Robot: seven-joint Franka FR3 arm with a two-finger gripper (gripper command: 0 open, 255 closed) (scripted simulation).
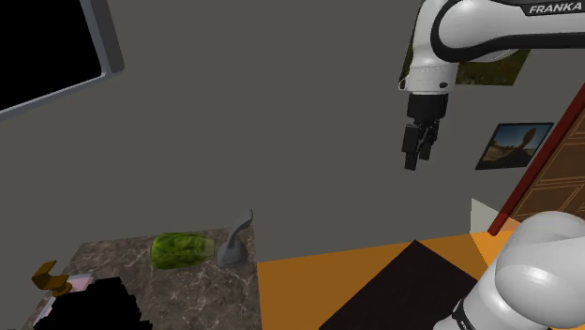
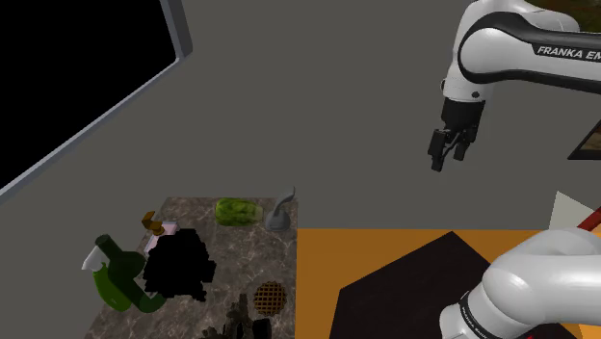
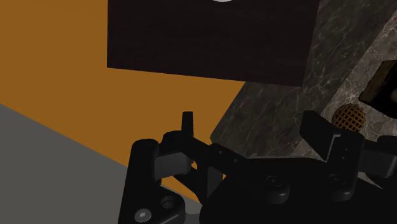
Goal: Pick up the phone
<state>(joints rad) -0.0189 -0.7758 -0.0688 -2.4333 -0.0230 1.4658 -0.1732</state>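
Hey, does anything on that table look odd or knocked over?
Yes. A jagged pure black patch sits mid-tabletop with no surface detail, as if nothing is drawn there. Next to it, toward the second exterior view's left, a green bottle stands upright at the marble table edge.

Light is dim and even, leaving the grey wall (image 1: 281,141) flat and the counter (image 1: 206,291) muted. Soft highlights curve over the white arm (image 2: 501,34), while the black hand (image 2: 449,159) reads almost as a silhouette.
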